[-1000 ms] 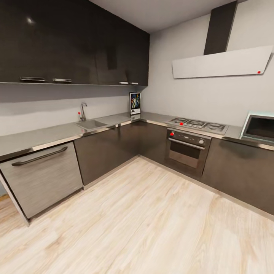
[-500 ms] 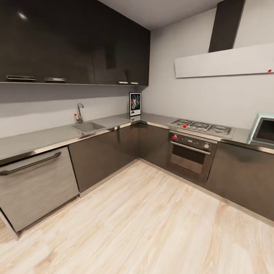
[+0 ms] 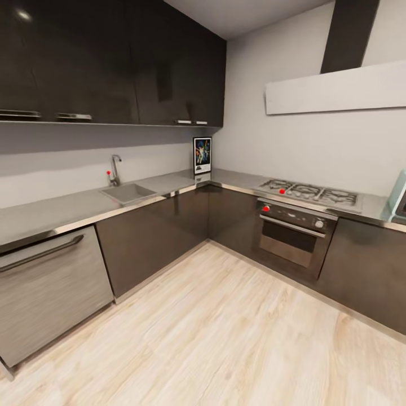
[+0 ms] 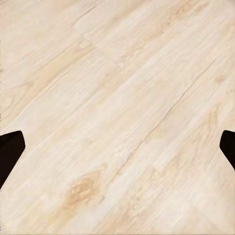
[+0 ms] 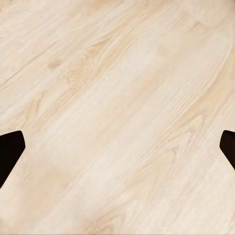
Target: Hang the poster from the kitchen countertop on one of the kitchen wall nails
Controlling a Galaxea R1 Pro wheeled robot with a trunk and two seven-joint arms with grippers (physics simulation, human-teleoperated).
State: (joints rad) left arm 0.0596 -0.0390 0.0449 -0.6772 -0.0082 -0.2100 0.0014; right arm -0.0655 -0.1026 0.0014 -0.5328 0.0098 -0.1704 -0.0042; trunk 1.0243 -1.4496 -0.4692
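The pale wood floor takes up the lower half of the head frame and runs under both wrist cameras. Dark upper cabinets span the upper left of the frame. Below them the L-shaped kitchen countertop, the table that carries the things, runs from the left edge to the back corner near the centre and then out to the right edge, above dark lower cabinets. A steel dishwasher front with a long handle sits at the lower left. At the upper right a pale hood panel hangs under a dark chimney. An oven is set in the right run, with a gas hob on the slab above it. A sink with a tap lies in the left run. The poster stands upright in the back corner on the table, just left of centre in the frame, against the wall.

In the left wrist view the left gripper shows only dark fingertips at the two side edges, spread wide with nothing between them. The right gripper looks the same, its fingertips far apart over bare floor, empty.
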